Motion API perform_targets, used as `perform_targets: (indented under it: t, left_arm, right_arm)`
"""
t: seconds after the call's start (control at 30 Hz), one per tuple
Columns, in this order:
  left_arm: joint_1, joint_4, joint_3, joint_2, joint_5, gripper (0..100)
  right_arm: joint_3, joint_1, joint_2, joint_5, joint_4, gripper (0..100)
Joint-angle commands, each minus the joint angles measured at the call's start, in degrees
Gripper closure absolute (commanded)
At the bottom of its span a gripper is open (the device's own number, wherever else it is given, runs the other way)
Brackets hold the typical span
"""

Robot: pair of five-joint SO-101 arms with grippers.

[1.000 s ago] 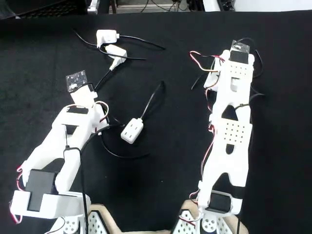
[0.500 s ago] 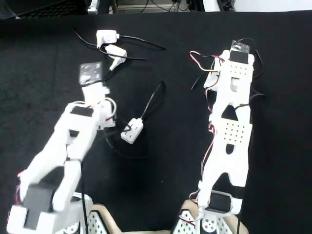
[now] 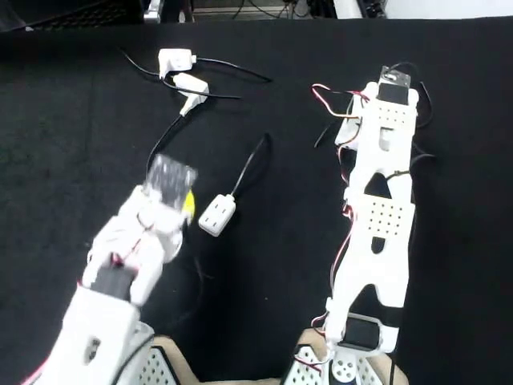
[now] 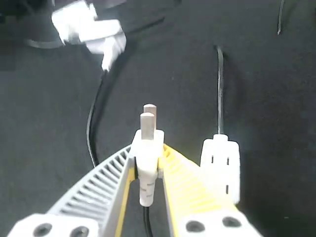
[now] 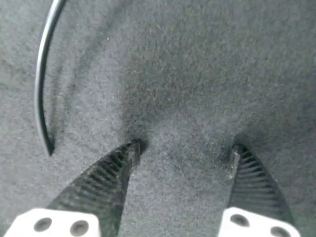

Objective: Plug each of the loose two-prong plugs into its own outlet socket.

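**Plug held beside the socket**

The white two-prong plug [image 4: 146,165] is pinched tight in the left end effector [image 4: 148,148], with its prongs sticking out. The white outlet socket [image 4: 220,168] lies on the black counter [image 3: 72,120] just beside it, not touching. Two more white pieces [image 3: 182,72] with cords lie farther off. The right end effector [image 5: 181,148] is partly open and holds nothing, down low at the counter.

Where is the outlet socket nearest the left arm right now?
In the high view the outlet socket lies on the black table left of centre, just beside the left gripper, which holds a two-prong plug apart from it.
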Motion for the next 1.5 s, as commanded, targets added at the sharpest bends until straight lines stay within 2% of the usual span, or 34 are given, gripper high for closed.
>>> perform_targets:
  t: [0.0,0.07,0.13,0.23,0.33,0.43,0.6,0.73,0.93,1.0,1.1,1.3,1.47]
  left_arm:
    - [0.7,-3.5,11.4,-20.0,-3.1,97]
    - [0.6,1.2,12.4,-29.5,-2.6,97]
    - [1.3,4.7,10.2,-29.3,-2.5,97]
    - [3.7,4.0,9.5,-26.6,-3.2,97]
    - [8.0,0.4,9.6,-28.4,-6.8,97]
    - [13.3,-0.2,9.1,-29.0,-9.2,97]
    - [18.7,5.7,8.0,-28.9,-9.9,97]
    - [18.0,10.8,2.4,-28.9,-9.7,97]
    - [18.0,23.2,-9.1,-29.0,-7.7,97]
    - [17.6,25.8,-12.7,-29.0,-4.4,97]
    - [17.6,29.6,-16.3,-29.1,-3.2,97]
    - [17.6,31.1,-17.1,-29.1,-2.8,97]
    - [17.6,30.9,-15.4,-29.1,-2.8,97]
  right_arm:
    - [-1.5,-1.1,0.0,1.1,0.0,71.3]
    - [-1.5,-1.9,0.0,3.2,0.0,71.3]
    - [-1.5,-3.3,0.0,4.3,0.0,71.3]
    - [-1.5,-5.4,0.0,6.6,0.0,71.3]
    - [-1.3,-7.7,0.0,10.6,0.0,71.5]
    - [-1.4,-9.2,0.0,13.3,0.3,77.8]
    - [-3.7,-10.3,0.0,13.5,1.5,92.5]
    - [-8.1,-11.8,-0.3,13.5,5.2,98.8]
    - [-10.4,-15.9,-0.9,13.8,5.5,98.6]
    - [-9.9,-17.1,-2.9,16.9,5.5,98.6]
    - [-8.5,-17.8,-6.6,20.7,5.6,98.6]
    - [4.3,-19.0,-19.4,20.6,5.6,98.6]
    - [19.3,-23.3,-37.8,20.6,5.5,98.6]
